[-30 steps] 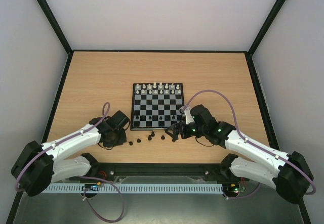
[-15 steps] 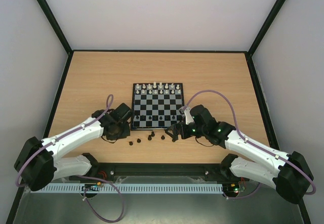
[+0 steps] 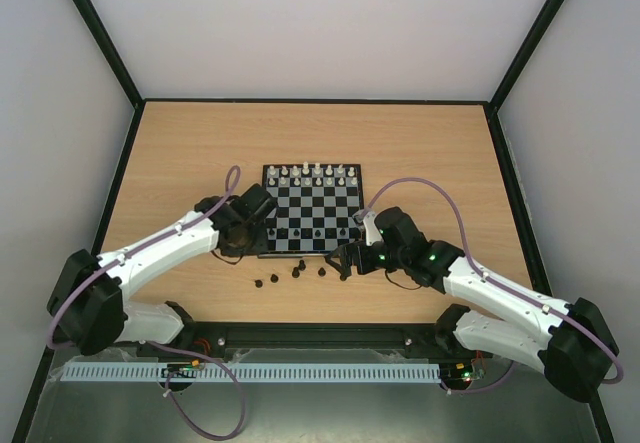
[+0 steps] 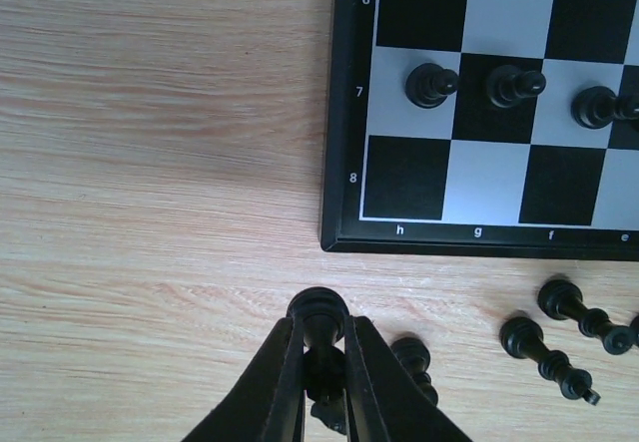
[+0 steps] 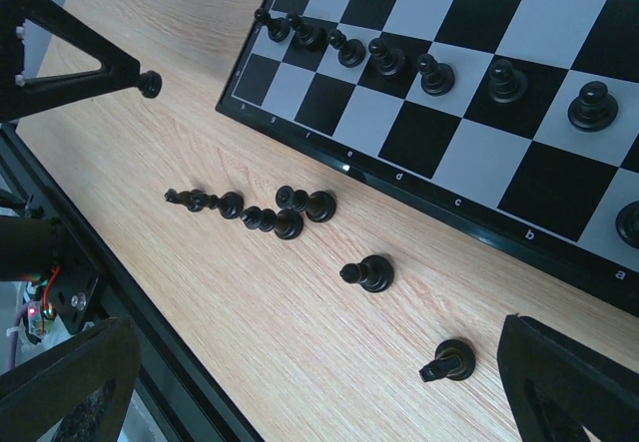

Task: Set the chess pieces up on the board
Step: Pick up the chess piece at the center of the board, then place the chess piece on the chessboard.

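Black chess pieces (image 5: 318,206) lie beside board (image 4: 403,178); left tool (image 4: 321,320) grips one

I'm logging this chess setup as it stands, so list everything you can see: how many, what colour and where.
board: one, black and silvery-white squares with a dark border, mid-table.
white pieces: two rows, too small to count, at the board's far edge.
black pieces on board: at least seven, in one row on its near side.
loose black pieces: six, on the table in front of the board, several lying down.
held black piece: one, above the table near the board's h corner.
table: one, light wood.
left gripper: shut on the held black piece.
right gripper: open, beside the loose black pieces.
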